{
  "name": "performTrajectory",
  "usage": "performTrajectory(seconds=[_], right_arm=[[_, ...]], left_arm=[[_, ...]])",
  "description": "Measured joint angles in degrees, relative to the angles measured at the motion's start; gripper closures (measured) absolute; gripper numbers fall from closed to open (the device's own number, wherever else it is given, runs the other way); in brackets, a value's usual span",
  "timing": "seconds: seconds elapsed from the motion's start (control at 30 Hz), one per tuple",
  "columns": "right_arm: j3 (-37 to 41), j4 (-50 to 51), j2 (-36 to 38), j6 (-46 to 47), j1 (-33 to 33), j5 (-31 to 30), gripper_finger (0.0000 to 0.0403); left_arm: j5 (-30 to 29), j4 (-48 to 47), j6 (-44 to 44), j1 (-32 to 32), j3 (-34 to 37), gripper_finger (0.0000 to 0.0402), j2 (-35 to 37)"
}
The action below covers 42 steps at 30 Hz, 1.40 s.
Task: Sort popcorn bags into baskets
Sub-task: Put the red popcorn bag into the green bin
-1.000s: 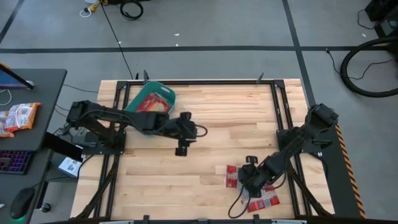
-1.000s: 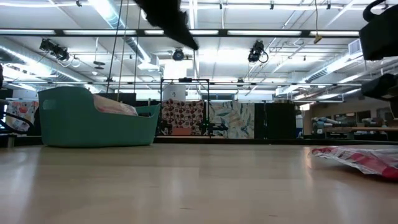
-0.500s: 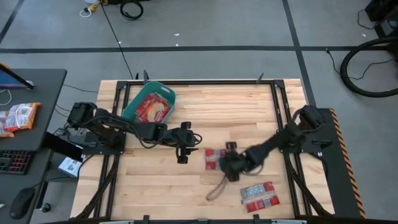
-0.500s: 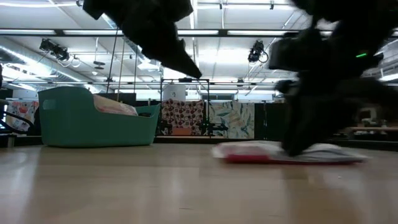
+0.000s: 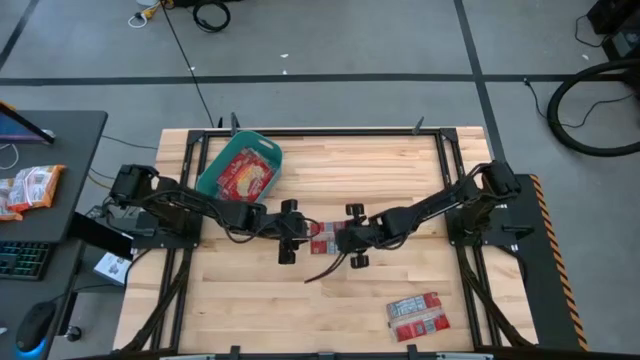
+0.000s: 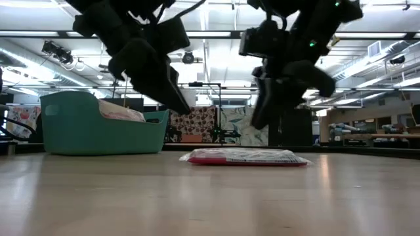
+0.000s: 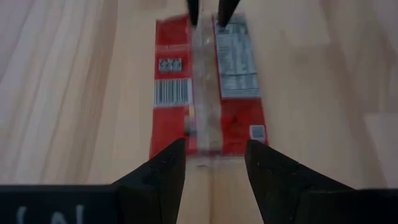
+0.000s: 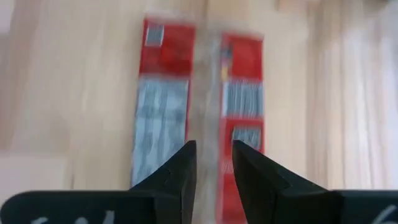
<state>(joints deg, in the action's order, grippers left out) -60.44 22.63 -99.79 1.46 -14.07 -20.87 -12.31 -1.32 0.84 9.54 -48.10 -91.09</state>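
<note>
Your left gripper (image 5: 290,232) hovers just above the table with its fingers parted and nothing between them, and the popcorn bag (image 5: 322,236) lies flat straight ahead of it, back side up, its long axis running away from the fingers toward the right gripper (image 5: 352,236). That right gripper sits at the bag's far end, its fingers a narrow gap apart and holding nothing, so both arms are about equally near, one at each short end. Behind your left arm, the teal basket (image 5: 212,168) already holds packets, and one more bag (image 5: 419,315) lies well apart near the table's front edge.
</note>
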Motion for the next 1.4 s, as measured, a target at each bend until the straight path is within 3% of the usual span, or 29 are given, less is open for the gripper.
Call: performTrajectory(seconds=[0.23, 0.4, 0.57, 0.77, 1.13, 1.4], right_arm=[[-0.84, 12.57, 0.0, 9.84, -0.91, 0.71, 0.0294], [0.78, 9.61, 0.63, 10.51, 1.48, 8.27, 0.029], [0.96, 8.04, 1.48, 7.3, 5.89, 9.6, 0.0273], [0.98, 5.19, 1.53, 5.18, 11.53, 16.94, 0.0248], [1.0, 0.76, 1.48, -0.16, 17.79, 24.81, 0.0194], [2.44, -3.05, 1.23, -0.42, 20.57, 28.86, 0.019]], left_arm=[[-0.12, 1.42, 0.99, -0.05, -0.55, 0.023, -5.27], [0.62, 3.43, 1.09, 0.11, -1.52, 0.023, -7.43], [2.49, 4.17, 1.92, 0.41, -1.57, 0.023, -7.86], [2.63, 4.74, 3.15, 0.7, -1.42, 0.023, -10.82], [2.38, 9.89, 4.38, 0.67, -1.67, 0.023, -15.79], [2.57, 10.84, 4.11, 0.61, -1.57, 0.023, -15.81]])
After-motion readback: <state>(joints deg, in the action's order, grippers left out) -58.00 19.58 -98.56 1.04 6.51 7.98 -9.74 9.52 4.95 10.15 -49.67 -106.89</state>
